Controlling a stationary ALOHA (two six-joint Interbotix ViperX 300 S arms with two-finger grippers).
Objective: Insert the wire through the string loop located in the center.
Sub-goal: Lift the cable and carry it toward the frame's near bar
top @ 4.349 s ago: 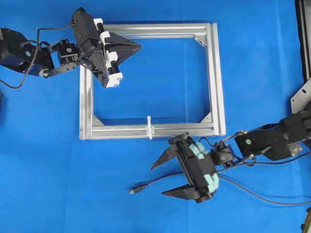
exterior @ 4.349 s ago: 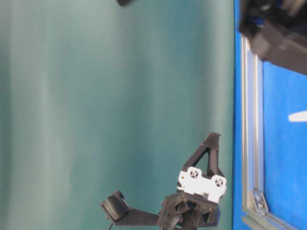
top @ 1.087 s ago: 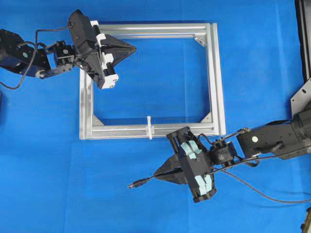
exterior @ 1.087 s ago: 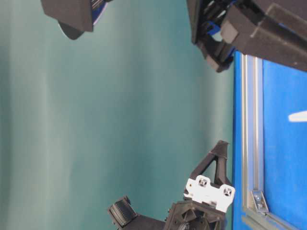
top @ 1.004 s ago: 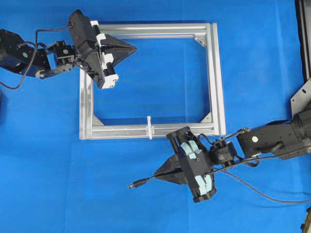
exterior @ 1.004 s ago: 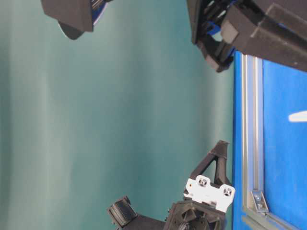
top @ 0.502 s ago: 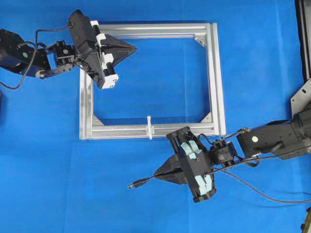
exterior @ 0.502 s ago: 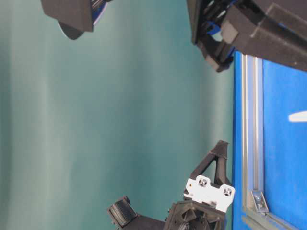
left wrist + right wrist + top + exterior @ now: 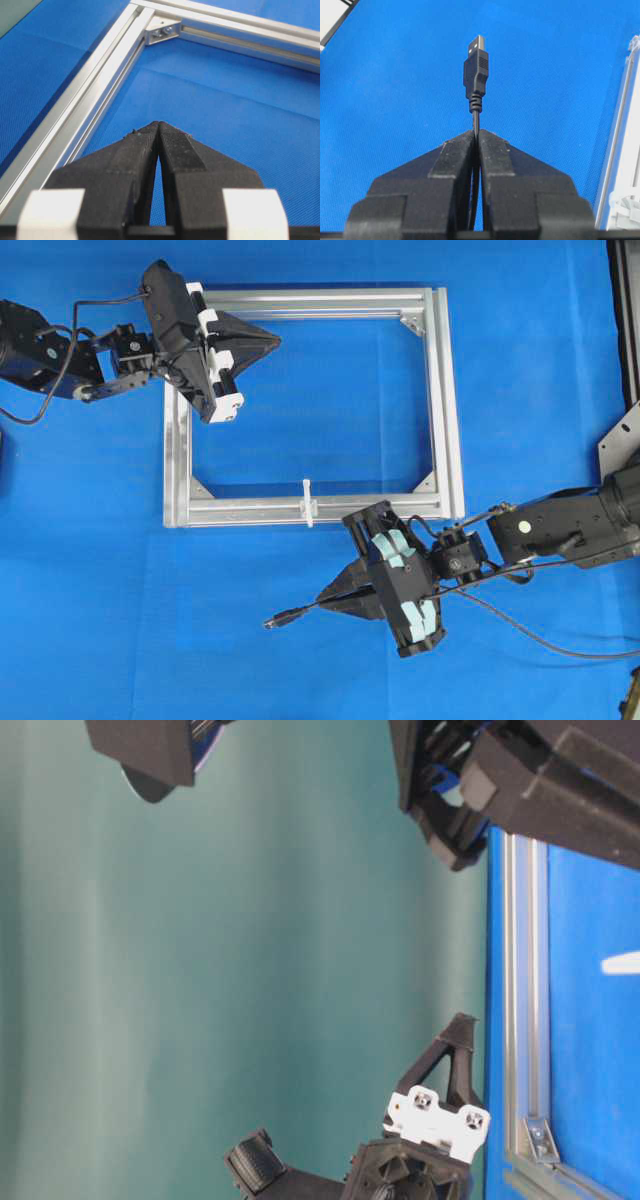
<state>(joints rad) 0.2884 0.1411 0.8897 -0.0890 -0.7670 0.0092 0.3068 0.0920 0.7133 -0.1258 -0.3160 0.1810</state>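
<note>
The right gripper [image 9: 476, 137] is pinched on the wire [image 9: 475, 116] just behind its USB plug [image 9: 285, 618], near the frame [image 9: 435, 390] but not yet through the white string loop [image 9: 308, 504], while the left gripper [image 9: 159, 129] waits pressed together, holding nothing.

On the blue desk [image 9: 90, 570]: 1 silver frame [image 9: 445, 410], made of 4 bars with 4 corner brackets. 1 white string loop [image 9: 309, 503] on the frame's near bar. 1 black wire [image 9: 530, 635] ending in 1 plug [image 9: 280, 620]. 2 grippers: left gripper [image 9: 272, 337], right gripper [image 9: 325, 597].
</note>
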